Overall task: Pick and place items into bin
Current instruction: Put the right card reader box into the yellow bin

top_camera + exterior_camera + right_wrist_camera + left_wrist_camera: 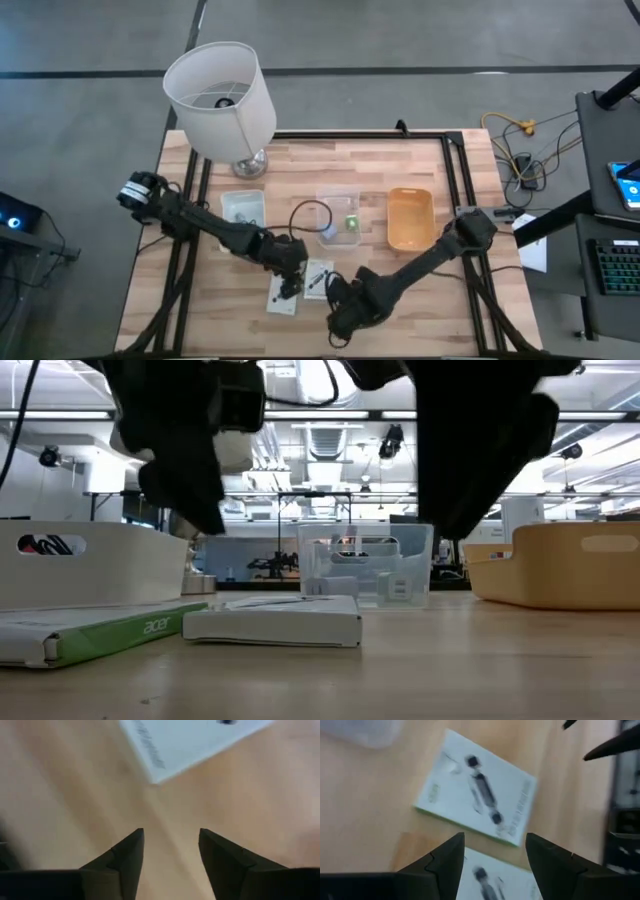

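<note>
Two white packets were printed with dark pen shapes; one was edged in green. A white lampshade, a white bin, a clear bin and an orange-yellow bin were set on pale striped wood.

Even brightness (wrist views blurred)

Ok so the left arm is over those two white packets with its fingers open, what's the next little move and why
Probably lower the left gripper straight down onto the nearer white packet. Its fingers are open and empty, and that packet lies flat on the table right below them, while the second packet lies just beyond.
</note>
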Robot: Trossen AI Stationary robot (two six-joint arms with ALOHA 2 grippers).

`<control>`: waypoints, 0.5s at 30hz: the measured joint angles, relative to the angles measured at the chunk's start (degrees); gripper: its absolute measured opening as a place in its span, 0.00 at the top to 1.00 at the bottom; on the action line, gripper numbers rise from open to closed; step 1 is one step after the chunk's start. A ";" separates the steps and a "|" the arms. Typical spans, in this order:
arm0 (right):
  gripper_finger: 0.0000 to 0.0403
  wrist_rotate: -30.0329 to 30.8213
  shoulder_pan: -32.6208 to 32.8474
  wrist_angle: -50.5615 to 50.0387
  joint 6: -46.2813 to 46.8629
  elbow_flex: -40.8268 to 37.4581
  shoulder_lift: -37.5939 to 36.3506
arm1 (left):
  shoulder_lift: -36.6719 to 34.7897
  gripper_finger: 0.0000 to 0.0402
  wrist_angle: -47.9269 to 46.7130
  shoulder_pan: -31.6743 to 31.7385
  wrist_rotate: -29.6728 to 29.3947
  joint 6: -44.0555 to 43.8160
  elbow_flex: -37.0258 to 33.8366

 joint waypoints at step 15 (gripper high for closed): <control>0.61 -6.39 -11.54 54.19 19.44 -45.08 -21.33 | 2.21 0.51 4.80 0.39 -2.10 -0.53 0.09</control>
